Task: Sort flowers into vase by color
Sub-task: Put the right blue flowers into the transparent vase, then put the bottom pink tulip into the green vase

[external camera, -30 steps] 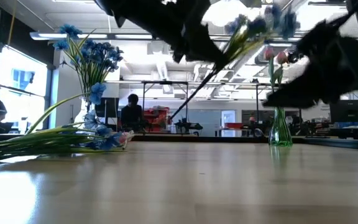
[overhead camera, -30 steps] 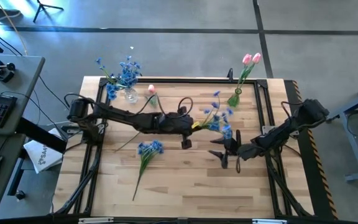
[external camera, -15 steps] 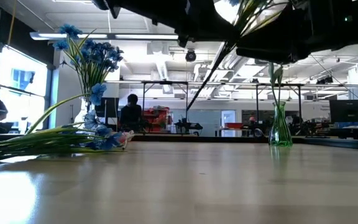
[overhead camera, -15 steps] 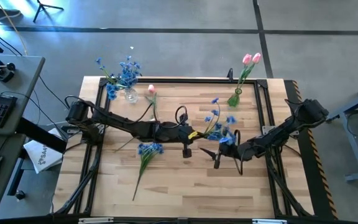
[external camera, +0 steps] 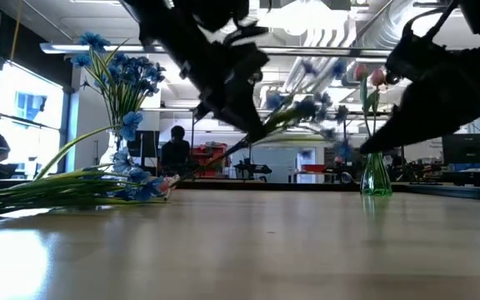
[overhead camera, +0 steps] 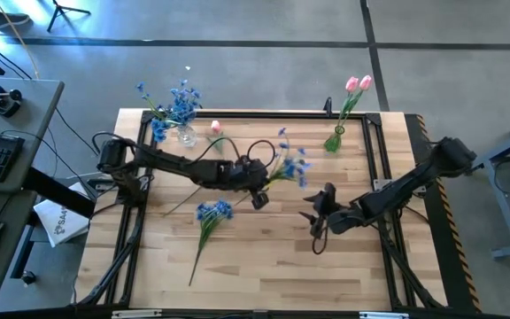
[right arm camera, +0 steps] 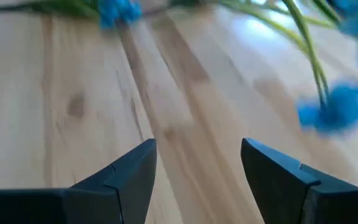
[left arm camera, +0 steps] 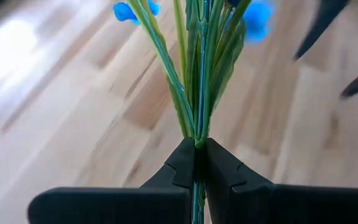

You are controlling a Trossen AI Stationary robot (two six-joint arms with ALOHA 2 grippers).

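Over the preceding second the left gripper, closed on the stems of a blue flower spray, drew back from mid-table toward the left, carrying the spray clear of the right gripper. Half a second earlier the two grippers stood close together at the spray; at this moment they were well apart, and the right gripper's fingers were spread wide and held nothing. In judgement, a handover or regrasp had finished, and the left arm alone now carried the spray, most likely bound for the board at mid-table, short of the clear vase of blue flowers at the rear left.

A second blue spray lay flat toward the front left, and a pink tulip lay near the blue vase. The green vase with two pink tulips stood at the rear right.

Bare board lay open between the carried spray and the blue vase, apart from the lying tulip. The vase stood close to the table's back edge, leaving little margin there
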